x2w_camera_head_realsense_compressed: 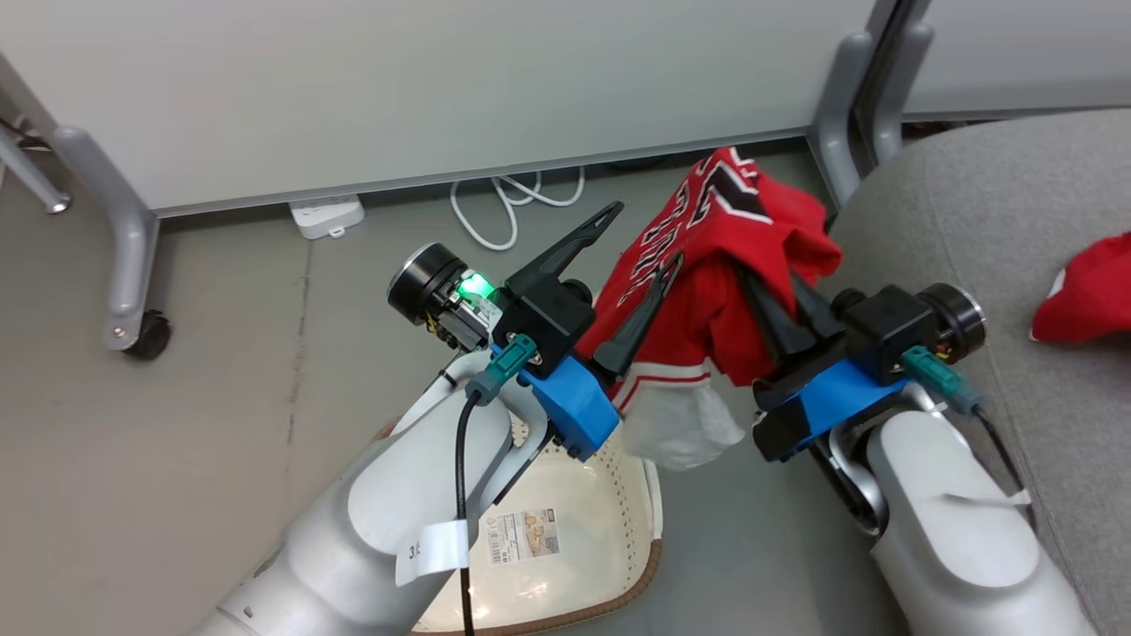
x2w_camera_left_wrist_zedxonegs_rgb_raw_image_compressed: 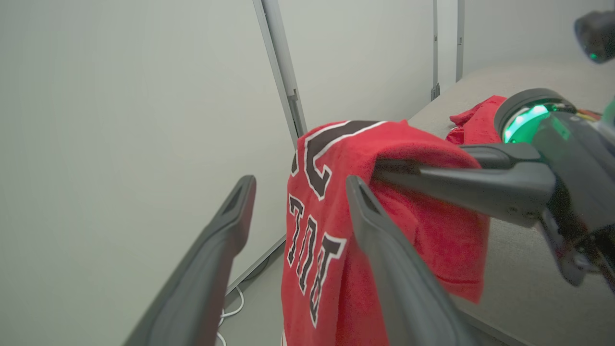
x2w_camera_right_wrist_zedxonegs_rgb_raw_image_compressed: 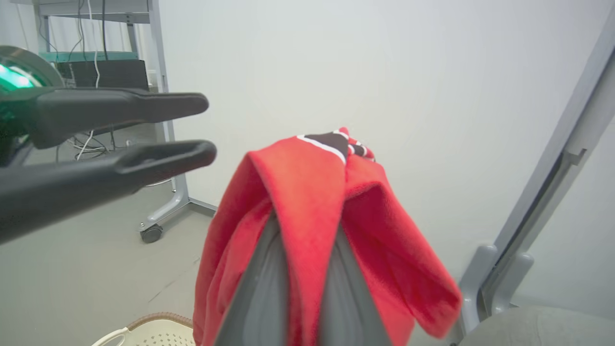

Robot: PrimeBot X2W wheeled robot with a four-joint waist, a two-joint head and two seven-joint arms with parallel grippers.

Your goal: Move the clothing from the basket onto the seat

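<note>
Head view: the right gripper (x2w_camera_head_realsense_compressed: 786, 318) pinches a fold of the jersey (x2w_camera_head_realsense_compressed: 707, 291), which hangs in the air over the floor (x2w_camera_head_realsense_compressed: 221, 353), between the basket (x2w_camera_head_realsense_compressed: 618, 503) and the seat (x2w_camera_head_realsense_compressed: 972, 194). The left gripper (x2w_camera_head_realsense_compressed: 641, 238) is spread wide just beside the jersey; whether a finger touches the cloth cannot be told. The basket sits on the floor under the left forearm (x2w_camera_head_realsense_compressed: 415, 495). A second red garment (x2w_camera_head_realsense_compressed: 1082, 291) lies on the seat, back from its edge.
</note>
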